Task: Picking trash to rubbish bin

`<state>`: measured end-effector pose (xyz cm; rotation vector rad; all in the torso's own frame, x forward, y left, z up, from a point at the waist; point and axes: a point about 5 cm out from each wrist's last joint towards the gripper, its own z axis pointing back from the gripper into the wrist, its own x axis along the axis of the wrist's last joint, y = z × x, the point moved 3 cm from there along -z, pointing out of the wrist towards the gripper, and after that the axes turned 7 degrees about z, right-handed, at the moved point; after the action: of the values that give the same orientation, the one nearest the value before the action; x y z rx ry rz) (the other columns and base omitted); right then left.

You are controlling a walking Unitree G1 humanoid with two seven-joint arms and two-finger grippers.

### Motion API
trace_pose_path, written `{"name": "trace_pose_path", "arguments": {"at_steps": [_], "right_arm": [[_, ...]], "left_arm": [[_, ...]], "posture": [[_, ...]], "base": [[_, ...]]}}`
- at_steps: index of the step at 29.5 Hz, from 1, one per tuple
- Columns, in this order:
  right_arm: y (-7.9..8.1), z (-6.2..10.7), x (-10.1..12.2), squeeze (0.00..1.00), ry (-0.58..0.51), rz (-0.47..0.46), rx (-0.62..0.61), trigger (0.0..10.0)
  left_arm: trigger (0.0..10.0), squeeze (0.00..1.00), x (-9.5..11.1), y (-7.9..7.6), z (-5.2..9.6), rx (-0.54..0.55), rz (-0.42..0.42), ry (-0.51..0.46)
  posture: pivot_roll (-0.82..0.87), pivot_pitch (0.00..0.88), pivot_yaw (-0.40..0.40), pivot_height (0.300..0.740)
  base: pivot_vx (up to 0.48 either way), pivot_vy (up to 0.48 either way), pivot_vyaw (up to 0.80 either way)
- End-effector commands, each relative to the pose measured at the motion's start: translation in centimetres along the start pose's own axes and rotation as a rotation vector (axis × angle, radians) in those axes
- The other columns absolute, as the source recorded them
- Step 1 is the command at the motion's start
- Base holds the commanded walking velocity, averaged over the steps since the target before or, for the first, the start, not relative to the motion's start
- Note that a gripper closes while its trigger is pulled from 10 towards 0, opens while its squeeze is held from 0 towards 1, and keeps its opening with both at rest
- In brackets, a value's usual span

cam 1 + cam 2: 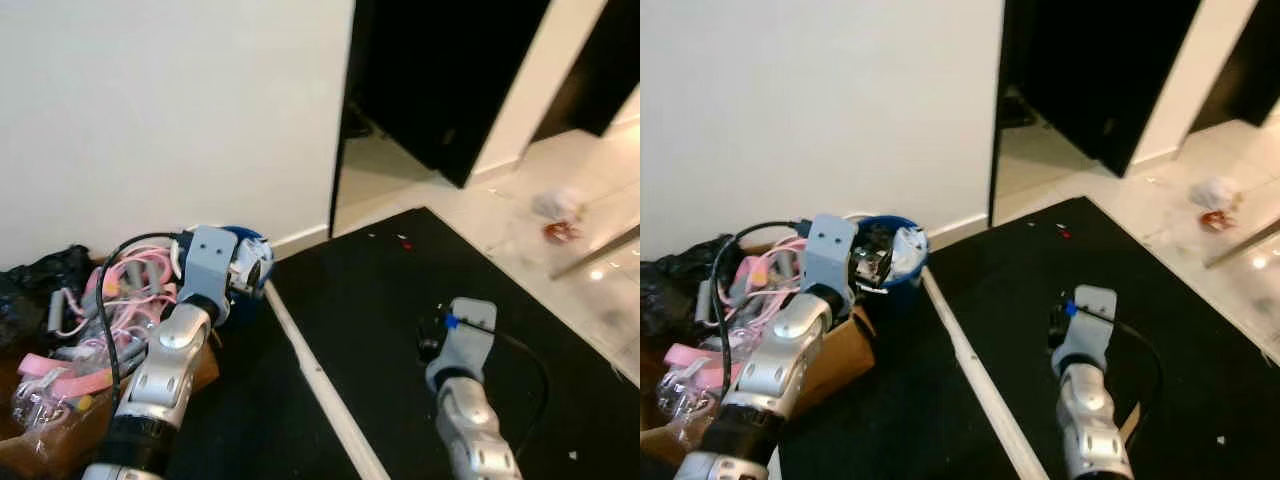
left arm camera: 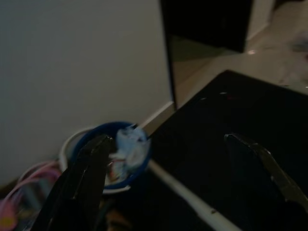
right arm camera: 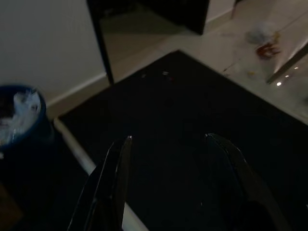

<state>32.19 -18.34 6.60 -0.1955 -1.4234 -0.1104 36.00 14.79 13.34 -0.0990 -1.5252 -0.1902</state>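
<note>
The blue bin (image 1: 895, 262) stands against the white wall (image 1: 160, 110), far left, just beyond the left gripper (image 2: 163, 163), whose fingers are spread wide and hold nothing. White crumpled trash (image 2: 129, 144) fills the bin. The right gripper (image 3: 168, 159) is down at the black mat (image 1: 400, 300), fingers parted and empty. More trash (image 1: 558, 215) lies far right on the tiled floor (image 1: 600, 250).

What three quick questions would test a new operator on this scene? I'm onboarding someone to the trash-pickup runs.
1. True or false: the blue bin already holds crumpled trash.
2. Which gripper is beside the bin: A) left B) right?
3. What still lies on the pale floor past the black mat?

Key
1. True; white crumpled pieces sit inside.
2. A; the left gripper is open at the bin, while the right gripper is open down at the mat.
3. Loose trash, white and red.
</note>
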Motion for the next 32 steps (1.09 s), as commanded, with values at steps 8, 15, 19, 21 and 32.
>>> {"name": "trace_pose_path", "arguments": {"at_steps": [8, 15, 19, 21, 32], "right_arm": [[0.33, 0.35, -1.22, 0.0, 0.047, 0.002, 0.001, 10.0], [-0.19, 0.37, -1.26, 0.0, 0.049, 0.0, -0.019, 10.0], [-0.22, 0.42, -1.32, 0.0, 0.049, 0.001, -0.02, 10.0], [-0.22, 0.43, -1.32, 0.0, 0.048, 0.0, -0.021, 10.0], [-0.44, 0.6, -1.52, 0.0, 0.054, -0.002, -0.037, 10.0]], "left_arm": [[10.0, 0.0, -0.44, 0.51, 0.14, 0.012, -0.015, 0.015], [10.0, 0.0, -0.34, 0.27, 0.0, -0.008, 0.015, 0.022], [10.0, 0.0, -0.4, 0.17, 0.06, -0.01, 0.004, 0.018], [10.0, 0.0, -0.52, 0.19, 0.14, -0.011, 0.003, 0.021], [10.0, 0.0, -0.71, 0.15, 0.34, -0.022, -0.001, 0.028]], "posture": [[0.02, 0.107, 0.045, 0.74], [0.01, 0.101, 0.051, 0.74], [0.01, 0.096, 0.054, 0.74], [0.01, 0.095, 0.056, 0.74], [0.01, 0.092, 0.059, 0.74]], "base": [[0.0, 0.0, -0.8], [0.0, 0.0, -0.8], [0.0, 0.0, -0.8], [0.0, 0.0, -0.8], [0.0, 0.0, -0.8]]}}
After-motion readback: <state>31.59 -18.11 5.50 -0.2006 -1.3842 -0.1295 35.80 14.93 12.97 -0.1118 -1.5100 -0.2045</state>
